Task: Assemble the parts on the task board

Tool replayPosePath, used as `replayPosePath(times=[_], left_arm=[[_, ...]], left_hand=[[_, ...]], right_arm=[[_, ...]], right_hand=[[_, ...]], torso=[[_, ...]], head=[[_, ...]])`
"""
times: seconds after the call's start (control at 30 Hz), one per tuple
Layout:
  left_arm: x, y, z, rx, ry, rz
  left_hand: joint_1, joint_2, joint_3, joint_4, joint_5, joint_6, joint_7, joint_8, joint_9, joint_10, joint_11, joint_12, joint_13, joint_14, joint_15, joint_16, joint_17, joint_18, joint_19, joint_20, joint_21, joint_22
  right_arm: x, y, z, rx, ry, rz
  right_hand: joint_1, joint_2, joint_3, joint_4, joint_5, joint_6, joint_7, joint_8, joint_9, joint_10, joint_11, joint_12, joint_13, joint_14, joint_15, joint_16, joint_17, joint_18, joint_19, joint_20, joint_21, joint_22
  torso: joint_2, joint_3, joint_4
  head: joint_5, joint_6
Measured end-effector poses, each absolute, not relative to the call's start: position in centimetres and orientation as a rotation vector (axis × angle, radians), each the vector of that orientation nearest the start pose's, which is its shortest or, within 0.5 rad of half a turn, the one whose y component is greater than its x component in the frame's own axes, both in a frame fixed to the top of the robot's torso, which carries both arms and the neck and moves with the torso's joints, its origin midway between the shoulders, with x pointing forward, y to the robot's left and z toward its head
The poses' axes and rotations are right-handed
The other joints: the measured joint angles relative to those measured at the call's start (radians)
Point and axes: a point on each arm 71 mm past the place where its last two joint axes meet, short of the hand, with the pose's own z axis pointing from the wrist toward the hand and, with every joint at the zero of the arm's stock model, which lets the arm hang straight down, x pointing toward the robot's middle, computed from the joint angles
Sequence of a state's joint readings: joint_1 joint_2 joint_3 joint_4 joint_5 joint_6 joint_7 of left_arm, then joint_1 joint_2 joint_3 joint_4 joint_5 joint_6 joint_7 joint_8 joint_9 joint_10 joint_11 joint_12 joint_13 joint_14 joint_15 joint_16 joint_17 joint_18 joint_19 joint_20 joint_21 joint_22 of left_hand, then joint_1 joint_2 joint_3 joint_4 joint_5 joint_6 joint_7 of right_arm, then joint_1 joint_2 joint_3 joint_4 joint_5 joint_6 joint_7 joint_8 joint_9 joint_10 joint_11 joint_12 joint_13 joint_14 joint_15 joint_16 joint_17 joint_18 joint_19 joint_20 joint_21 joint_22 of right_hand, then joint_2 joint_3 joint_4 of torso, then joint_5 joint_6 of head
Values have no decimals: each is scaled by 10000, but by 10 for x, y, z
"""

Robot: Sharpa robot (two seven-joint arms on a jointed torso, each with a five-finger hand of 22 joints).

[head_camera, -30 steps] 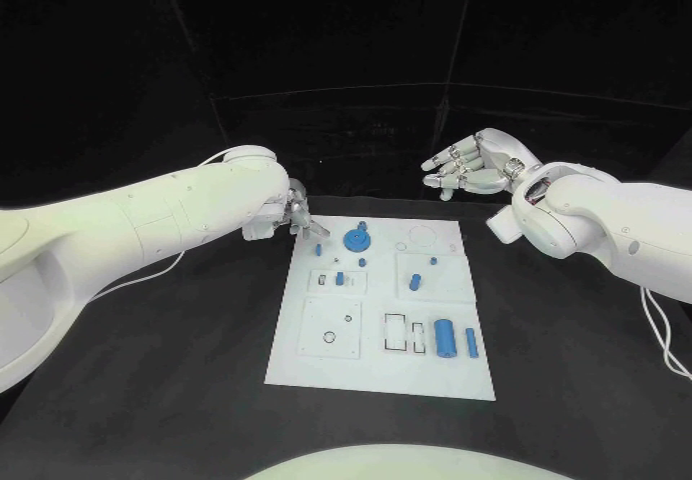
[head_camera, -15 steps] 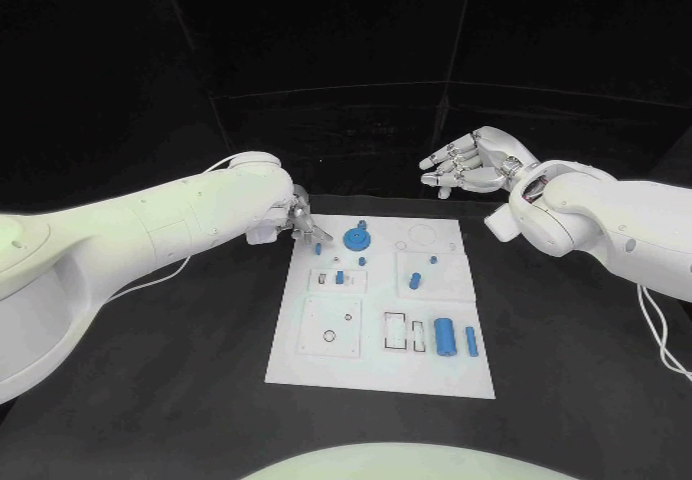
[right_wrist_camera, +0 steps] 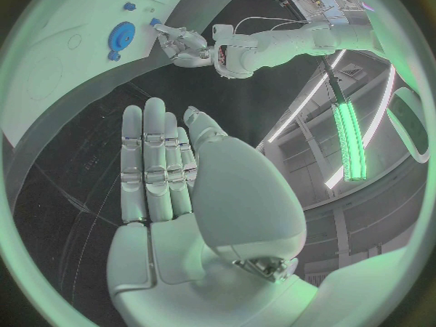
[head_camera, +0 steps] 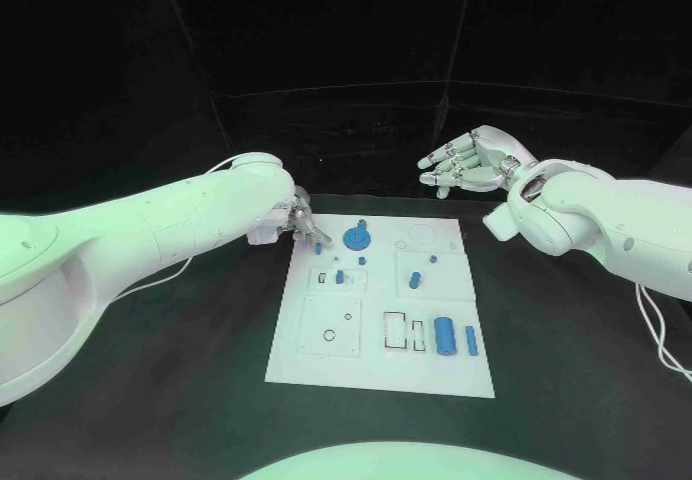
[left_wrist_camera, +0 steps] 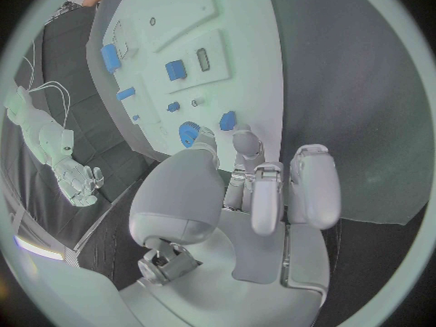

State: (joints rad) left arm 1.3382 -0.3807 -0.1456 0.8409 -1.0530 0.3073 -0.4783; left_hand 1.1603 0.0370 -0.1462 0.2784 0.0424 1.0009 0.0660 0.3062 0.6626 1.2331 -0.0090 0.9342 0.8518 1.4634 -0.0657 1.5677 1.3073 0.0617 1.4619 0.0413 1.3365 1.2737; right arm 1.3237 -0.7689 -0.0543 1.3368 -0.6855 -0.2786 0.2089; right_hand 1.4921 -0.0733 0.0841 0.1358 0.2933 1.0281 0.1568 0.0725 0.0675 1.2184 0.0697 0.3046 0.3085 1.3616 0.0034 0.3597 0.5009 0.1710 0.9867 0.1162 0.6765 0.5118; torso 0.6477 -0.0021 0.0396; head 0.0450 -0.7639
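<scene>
The black table (head_camera: 173, 350) stands against a dark backdrop, and the white task board (head_camera: 378, 375) lies flat at its middle.

Left hand (head_camera: 293, 218): positioned at the far left corner of the board, fingers pointed down toward the surface. In the left wrist view the fingertips (left_wrist_camera: 239, 139) sit over the board edge, with a small blue part (left_wrist_camera: 228, 120) just beyond them. The fingertips do not pinch that part but hover beside it.

Right hand (head_camera: 470, 162): raised above the table, beyond the far right corner of the board and well apart from it. The fingers (right_wrist_camera: 156, 160) are extended and lie side by side, with the thumb apart. The palm holds nothing.

Parts on the board, located relative to the left hand:
- A round blue disc (head_camera: 358, 238) lies just beside the hand, toward the board centre.
- One small blue peg stands nearer the robot than the hand, in the left-hand block of the board.
- A short blue pin (head_camera: 414, 279) lies further toward the right hand side.
- A blue cylinder (head_camera: 446, 336) and a slim blue bar (head_camera: 470, 341) lie side by side at the near right area of the board, well apart from both hands.
</scene>
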Motion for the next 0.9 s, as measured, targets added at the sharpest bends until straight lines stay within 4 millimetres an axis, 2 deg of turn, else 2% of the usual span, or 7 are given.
replayPosePath(times=[0.6, 0.9], left_arm=[[588, 178, -219, -1759, 23609, -1676], [588, 175, -219, -1714, 23611, -1754]], left_hand=[[402, 212, 17, -126, 0, 58, -13, 40, 1, -1, 1, -1, -18, 0, 0, 0, 0, 0, -1, 0, 37, 22], [760, 476, 180, -289, 0, 104, -36, 118, 1, 57, -15, 51, -27, 0, 0, 0, 0, 0, 32, -33, 37, 54]], right_arm=[[537, -215, -133, 3955, 15697, 11435], [537, -214, -133, 3945, 15701, 11450]], right_hand=[[0, 0, 0, 0, 0, 0, 0, 0, 0, 0, 0, 0, 1, 0, 0, -32, 8, 0, 0, 0, 0, 2], [0, 0, 0, 0, 0, 0, 0, 0, 0, 0, 0, 0, 2, 0, 0, -31, 7, 0, 0, 0, 0, -6]], torso=[[2, 2, 5], [1, 2, 7]], head=[[-21, -12], [-23, -35]])
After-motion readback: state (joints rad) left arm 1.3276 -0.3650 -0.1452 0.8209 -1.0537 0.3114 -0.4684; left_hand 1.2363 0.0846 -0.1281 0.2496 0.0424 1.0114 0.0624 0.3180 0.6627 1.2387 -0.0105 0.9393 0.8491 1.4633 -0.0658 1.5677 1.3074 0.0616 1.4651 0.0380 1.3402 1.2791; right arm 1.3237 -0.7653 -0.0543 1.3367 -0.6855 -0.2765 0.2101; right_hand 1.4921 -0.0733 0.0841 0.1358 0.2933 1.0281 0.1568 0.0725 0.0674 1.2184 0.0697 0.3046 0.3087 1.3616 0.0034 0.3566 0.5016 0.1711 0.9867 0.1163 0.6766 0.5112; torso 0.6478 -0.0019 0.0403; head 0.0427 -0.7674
